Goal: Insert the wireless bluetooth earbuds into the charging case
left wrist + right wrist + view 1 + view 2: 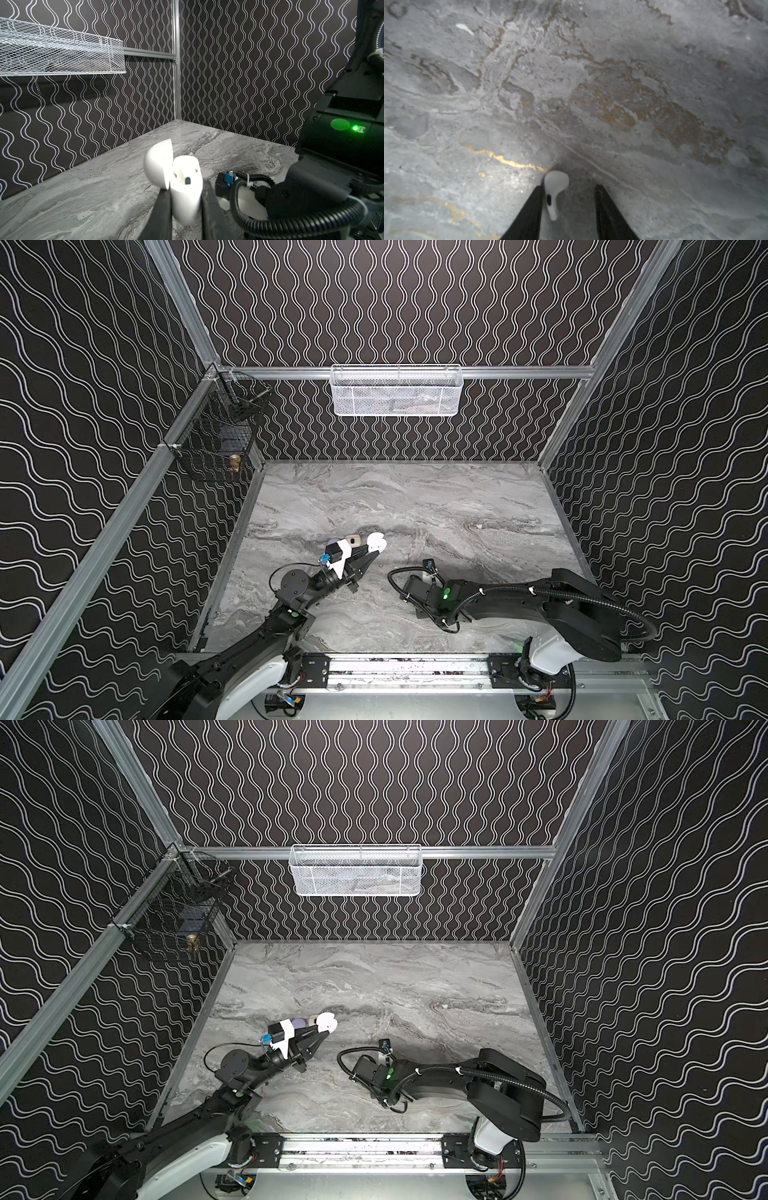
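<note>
I see white case (186,193) tilted, lid open, sockets look empty, left of table (457,497) centre. One white stemmed earbud (555,187) lies flat near centre.

Even light; blurry close-up charging case (187,193)

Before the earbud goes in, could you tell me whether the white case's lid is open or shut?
Open: the white case has its lid swung back, baring the sockets.
</note>
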### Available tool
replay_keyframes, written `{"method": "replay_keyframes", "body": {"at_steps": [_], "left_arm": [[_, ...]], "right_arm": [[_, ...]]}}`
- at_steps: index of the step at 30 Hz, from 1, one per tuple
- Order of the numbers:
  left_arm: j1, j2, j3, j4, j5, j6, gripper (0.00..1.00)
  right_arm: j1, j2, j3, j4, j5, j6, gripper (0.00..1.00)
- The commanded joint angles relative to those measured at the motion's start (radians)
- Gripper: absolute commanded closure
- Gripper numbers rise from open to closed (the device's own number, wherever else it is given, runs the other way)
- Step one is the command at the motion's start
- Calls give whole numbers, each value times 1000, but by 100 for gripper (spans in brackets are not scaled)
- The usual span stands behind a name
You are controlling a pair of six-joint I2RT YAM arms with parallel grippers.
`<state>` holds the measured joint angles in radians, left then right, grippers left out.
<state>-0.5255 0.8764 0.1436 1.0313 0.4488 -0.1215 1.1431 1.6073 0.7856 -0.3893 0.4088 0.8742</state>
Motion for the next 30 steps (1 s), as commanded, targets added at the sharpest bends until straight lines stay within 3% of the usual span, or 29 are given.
{"method": "replay_keyframes", "body": {"at_steps": [1,30], "left_arm": [[0,4,3,35,2,10,100],[-1,-10,4,30,2,11,100]], "right_arm": [[-6,15,1,29,-53,-28,60],[-20,22,27,-22,-76,-35,80]]}}
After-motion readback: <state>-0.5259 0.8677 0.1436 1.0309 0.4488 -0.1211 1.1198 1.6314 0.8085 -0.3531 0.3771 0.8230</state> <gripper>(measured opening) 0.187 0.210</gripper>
